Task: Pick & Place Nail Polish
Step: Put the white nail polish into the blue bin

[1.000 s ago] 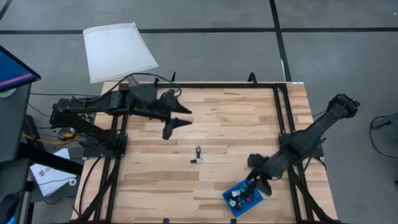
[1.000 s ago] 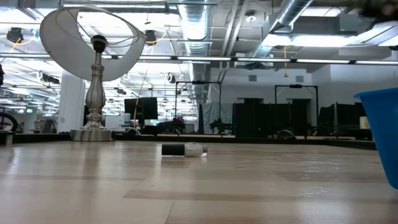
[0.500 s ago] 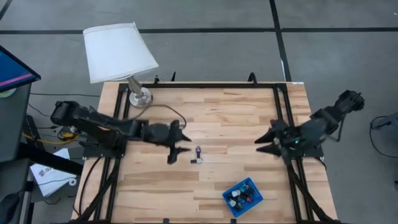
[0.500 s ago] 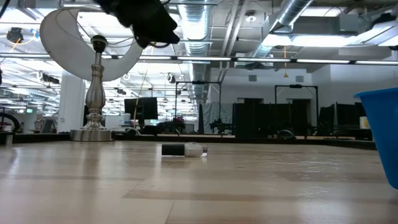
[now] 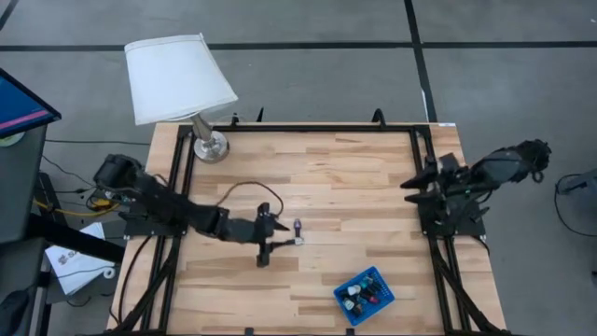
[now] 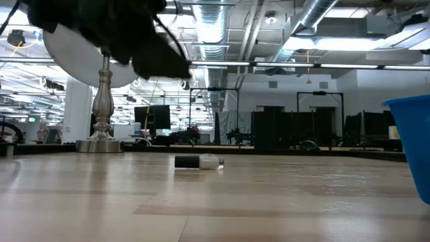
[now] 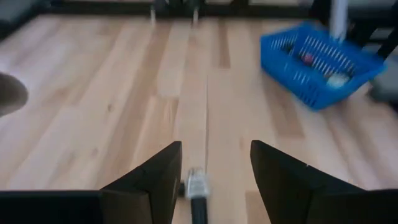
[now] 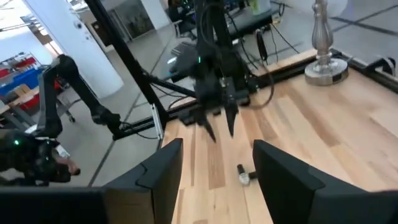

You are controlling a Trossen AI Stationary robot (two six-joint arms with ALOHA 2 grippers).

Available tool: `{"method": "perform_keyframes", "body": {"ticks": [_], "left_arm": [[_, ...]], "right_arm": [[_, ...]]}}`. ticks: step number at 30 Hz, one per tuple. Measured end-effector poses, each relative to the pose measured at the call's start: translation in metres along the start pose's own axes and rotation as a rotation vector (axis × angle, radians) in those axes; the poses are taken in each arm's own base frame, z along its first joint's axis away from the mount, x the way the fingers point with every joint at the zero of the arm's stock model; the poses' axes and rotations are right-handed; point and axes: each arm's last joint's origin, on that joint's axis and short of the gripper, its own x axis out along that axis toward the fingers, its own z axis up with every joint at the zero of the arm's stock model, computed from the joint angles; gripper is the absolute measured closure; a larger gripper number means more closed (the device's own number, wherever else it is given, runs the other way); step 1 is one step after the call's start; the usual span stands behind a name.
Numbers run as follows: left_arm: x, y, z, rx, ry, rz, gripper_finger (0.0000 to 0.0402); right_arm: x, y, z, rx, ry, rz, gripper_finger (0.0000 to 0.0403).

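Two nail polish bottles are at the table's middle. One is purple (image 5: 298, 227). The other, with a white body and a dark cap (image 5: 295, 242), lies on its side (image 6: 198, 161). My left gripper (image 5: 270, 240) hovers just left of them, above the wood, open. In the left wrist view the lying bottle (image 7: 196, 185) shows between and ahead of the fingers of this gripper (image 7: 216, 149). My right gripper (image 5: 413, 191) stands open and high at the right edge, holding nothing (image 8: 217, 146).
A blue tray (image 5: 353, 278) holding several bottles sits near the front edge, right of centre; its wall shows in the low view (image 6: 411, 141). A lamp with a white shade (image 5: 177, 75) stands on its base (image 5: 210, 147) at the far left corner. Black frame rails run along both sides.
My left gripper has moved straight toward the front of the table and come down to just beside the two bottles. My right gripper has drawn back from over the blue tray toward the right edge, rising and tipping up toward level. The bottles have not moved.
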Motion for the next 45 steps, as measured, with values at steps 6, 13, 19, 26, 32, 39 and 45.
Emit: {"method": "perform_keyframes", "body": {"ticks": [6, 13, 19, 26, 32, 39, 45], "left_arm": [[0.025, -0.012, -0.025, -0.041, 0.043, 0.034, 0.0216], [0.04, -0.015, -0.041, -0.054, 0.047, 0.038, 0.0216], [0.049, -0.015, -0.058, -0.045, 0.103, 0.053, 0.0216], [0.058, -0.014, -0.076, -0.027, 0.156, 0.08, 0.0216], [0.062, -0.013, -0.084, -0.066, 0.155, 0.129, 0.0216], [0.066, -0.012, -0.09, -0.071, 0.147, 0.139, 0.0227], [0.069, -0.012, -0.095, -0.077, 0.153, 0.154, 0.0267]], "right_arm": [[-0.024, -0.011, 0.004, 0.009, -0.082, 0.034, 0.0223], [-0.044, -0.021, 0.003, 0.03, -0.123, 0.052, 0.0225], [-0.049, -0.024, 0.003, 0.046, -0.139, 0.062, 0.0226], [-0.048, -0.023, 0.003, 0.056, -0.136, 0.061, 0.0226], [-0.048, -0.024, 0.003, 0.073, -0.133, 0.061, 0.0226], [-0.048, -0.024, 0.003, 0.073, -0.133, 0.061, 0.0226], [-0.048, -0.024, 0.003, 0.097, -0.132, 0.063, 0.0226]]}}
